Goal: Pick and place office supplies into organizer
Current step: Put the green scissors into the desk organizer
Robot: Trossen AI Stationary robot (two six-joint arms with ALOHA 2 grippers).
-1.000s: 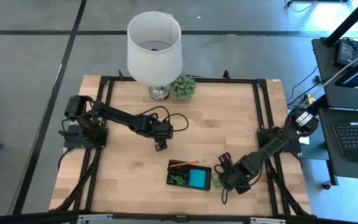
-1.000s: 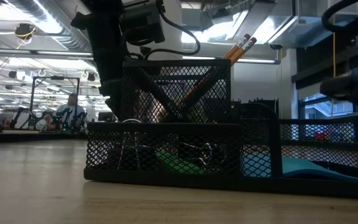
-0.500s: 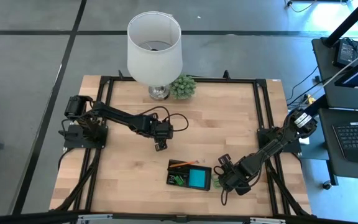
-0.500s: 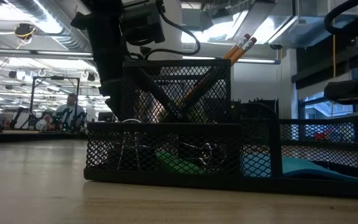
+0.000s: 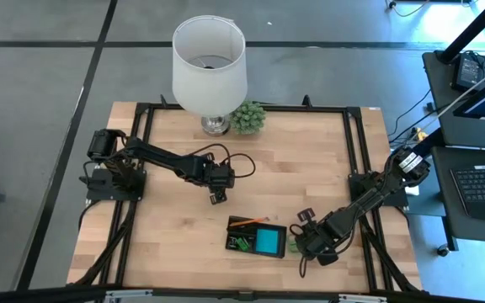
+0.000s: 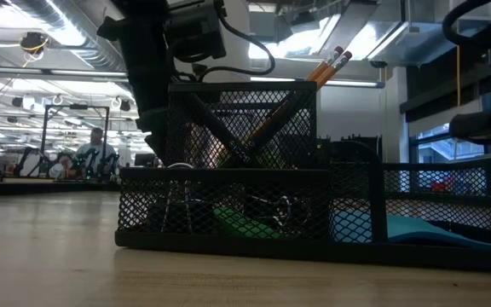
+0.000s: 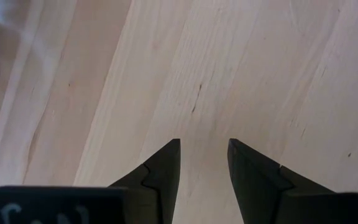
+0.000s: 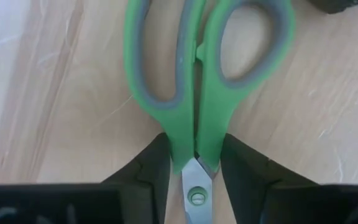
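Pale wood planks make up the tabletop (image 5: 175, 227), framed in black rails. The left pincer (image 7: 202, 163) hangs over bare wood near the middle, its two dark fingers a narrow gap apart with nothing between them. Behind it, at the far edge, stand a white lamp (image 5: 210, 63) and a small green plant (image 5: 247, 117).

Further right, near the front edge, sits the black mesh organizer (image 5: 258, 236); orange pencils (image 6: 331, 64) lean out of its tall cup, and a blue sticky-note pad (image 5: 269, 241) lies in a low compartment. Just beside its right end, the right pincer (image 8: 194, 163) is pressed on both sides against the green-handled scissors (image 8: 207, 74), which lie flat on the wood, gripped just above the pivot screw. No writing or brand can be read anywhere.
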